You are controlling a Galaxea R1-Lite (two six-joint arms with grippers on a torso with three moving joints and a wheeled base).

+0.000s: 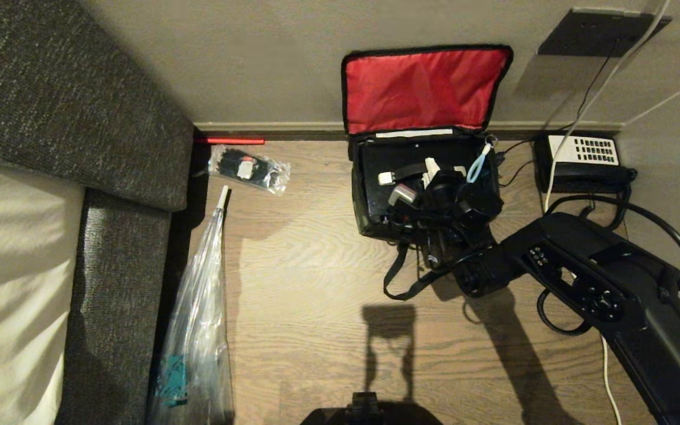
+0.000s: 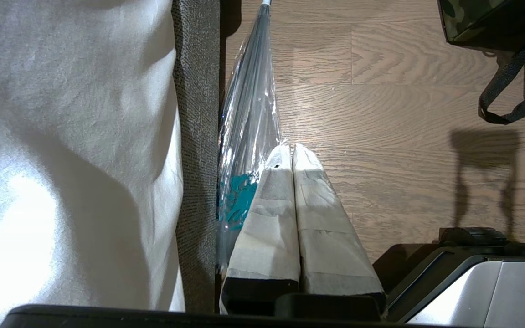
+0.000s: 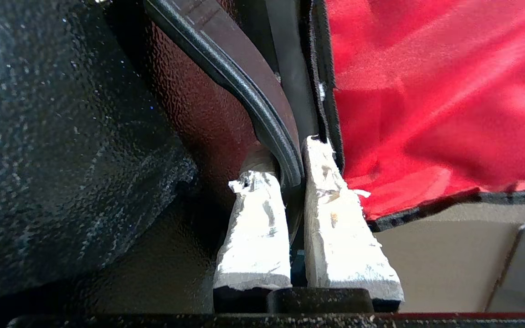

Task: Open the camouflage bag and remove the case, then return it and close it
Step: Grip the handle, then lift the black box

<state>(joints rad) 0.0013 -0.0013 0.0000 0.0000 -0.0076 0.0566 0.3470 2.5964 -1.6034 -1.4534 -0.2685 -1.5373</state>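
The camouflage bag [image 1: 366, 221] stands open on the wooden floor against the wall, its red lid lining [image 1: 422, 88] leaning back on the wall. The black speckled case [image 3: 53, 136] lies inside it. My right gripper [image 1: 430, 177] reaches down into the bag. In the right wrist view the right gripper [image 3: 290, 159] is shut on a curved black handle [image 3: 244, 91] at the case's edge, next to the red lining [image 3: 426, 91]. My left gripper [image 2: 288, 148] is shut on nothing, parked low beside the bed [image 2: 62, 136].
A black telephone [image 1: 582, 162] with a white keypad sits right of the bag, cables around it. A small clear bag [image 1: 248, 168] and a folded clear umbrella lie by the grey bed base [image 1: 121, 283]. The bag's strap [image 1: 402, 277] trails on the floor.
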